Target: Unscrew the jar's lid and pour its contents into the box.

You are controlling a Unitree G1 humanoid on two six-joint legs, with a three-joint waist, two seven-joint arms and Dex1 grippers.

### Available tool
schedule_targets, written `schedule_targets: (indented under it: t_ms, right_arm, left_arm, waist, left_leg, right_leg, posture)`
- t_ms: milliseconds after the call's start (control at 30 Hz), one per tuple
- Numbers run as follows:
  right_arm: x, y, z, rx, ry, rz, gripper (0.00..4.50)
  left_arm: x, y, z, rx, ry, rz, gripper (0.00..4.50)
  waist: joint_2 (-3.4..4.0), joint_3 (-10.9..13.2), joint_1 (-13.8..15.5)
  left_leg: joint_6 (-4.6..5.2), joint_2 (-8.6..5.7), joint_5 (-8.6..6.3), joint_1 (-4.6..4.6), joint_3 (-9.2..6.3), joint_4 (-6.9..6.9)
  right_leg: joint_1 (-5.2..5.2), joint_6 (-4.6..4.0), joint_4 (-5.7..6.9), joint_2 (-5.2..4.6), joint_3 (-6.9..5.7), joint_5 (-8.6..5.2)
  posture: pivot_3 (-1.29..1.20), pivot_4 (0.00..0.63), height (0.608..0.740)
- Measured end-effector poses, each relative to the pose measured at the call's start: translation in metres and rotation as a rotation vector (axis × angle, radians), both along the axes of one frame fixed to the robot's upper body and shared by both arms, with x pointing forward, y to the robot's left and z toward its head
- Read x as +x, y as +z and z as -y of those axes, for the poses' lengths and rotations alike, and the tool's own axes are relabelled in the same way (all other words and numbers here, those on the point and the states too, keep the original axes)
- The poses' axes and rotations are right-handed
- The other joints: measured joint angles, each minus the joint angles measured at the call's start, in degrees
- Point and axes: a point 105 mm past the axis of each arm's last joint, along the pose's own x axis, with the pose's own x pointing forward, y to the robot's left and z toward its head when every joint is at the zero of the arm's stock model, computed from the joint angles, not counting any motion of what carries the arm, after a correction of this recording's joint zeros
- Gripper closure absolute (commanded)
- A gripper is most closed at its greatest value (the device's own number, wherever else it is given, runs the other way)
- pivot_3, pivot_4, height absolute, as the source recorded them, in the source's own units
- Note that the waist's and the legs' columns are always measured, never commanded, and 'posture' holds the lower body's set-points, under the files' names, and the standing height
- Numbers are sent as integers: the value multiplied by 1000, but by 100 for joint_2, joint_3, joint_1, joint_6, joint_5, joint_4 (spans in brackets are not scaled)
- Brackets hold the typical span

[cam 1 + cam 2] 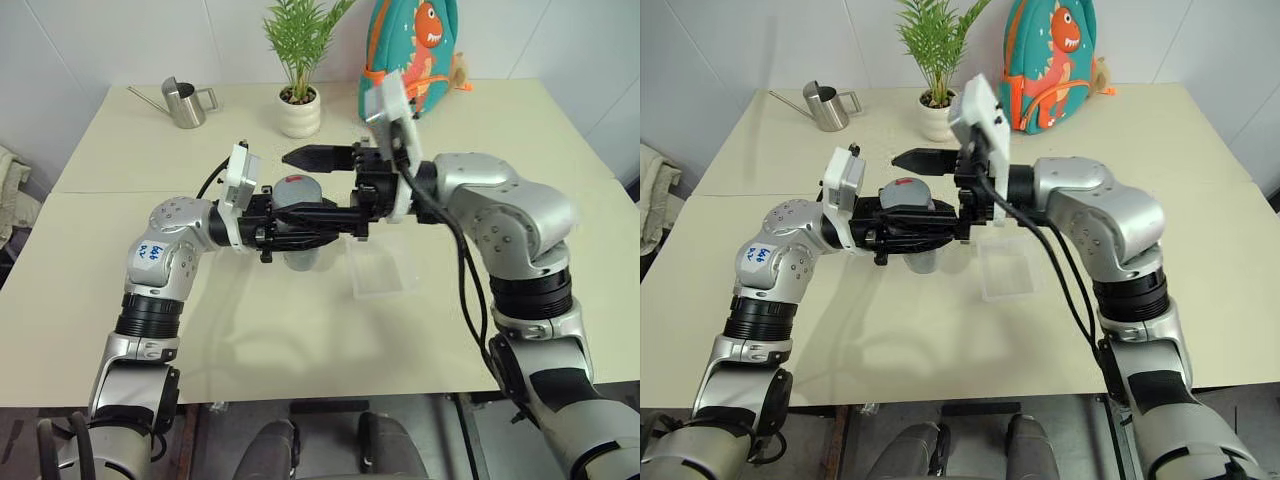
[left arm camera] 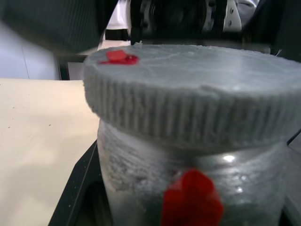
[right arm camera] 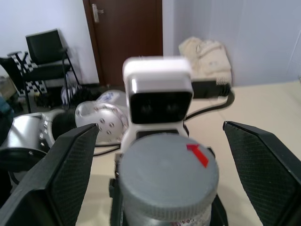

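The jar [image 1: 297,225] is up off the table [image 1: 120,300], held side-on in my left gripper [image 1: 930,228], fingers clamped on the body just under the cap. The lid [image 3: 168,170] is on it, flat grey top w/ a red mark, ribbed all round the edge. Those ribs are where I'd grab, they'll give bite. The top face looks too smooth to turn from.

The jar body is shiny w/ a red patch on the side, prob slick, so I reckon the left has to squeeze hard or it'll spin with the cap. It looks rigid and light, not fragile imo. Can't see the contents from here.

My right gripper [image 3: 162,176] is level w/ the lid, fingers spread wide, one either side of the cap and not touching it. It needs to close square on the rim, else it'll just skate off.

The box [image 1: 381,268] sits on the table just beside and below the jar, clear plastic, shallow, prob v light, so it could scoot if bumped while pouring.

Further back there's a steel watering can [image 1: 184,102], a potted plant [image 1: 299,105] and a dino backpack [image 1: 415,50], all well apart from the action.
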Motion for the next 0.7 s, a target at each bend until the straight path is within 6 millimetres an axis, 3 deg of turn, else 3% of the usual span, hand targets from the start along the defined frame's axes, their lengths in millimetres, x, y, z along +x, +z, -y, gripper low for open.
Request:
schedule_targets:
  t_ms: [400, 700]
  right_arm:
    - [8, 0, -3, 1, -16, 24, 60]
    - [9, 0, 18, -20, -16, 33, 60]
  left_arm:
    - [0, 0, 0, -1, 4, 0, 2418]
    - [1, 0, 0, -3, 13, -1, 2418]
  waist:
    - [0, 0, -5]
    - [0, 0, -1]
  left_leg:
    - [0, 0, 0, 0, -1, -3]
    - [0, 0, 0, 0, -1, -3]
  right_leg:
    - [-1, 0, 0, 1, -1, 0]
    - [-1, 0, -1, 1, -1, 0]
  posture:
    - [0, 150, 740]
    - [0, 150, 740]
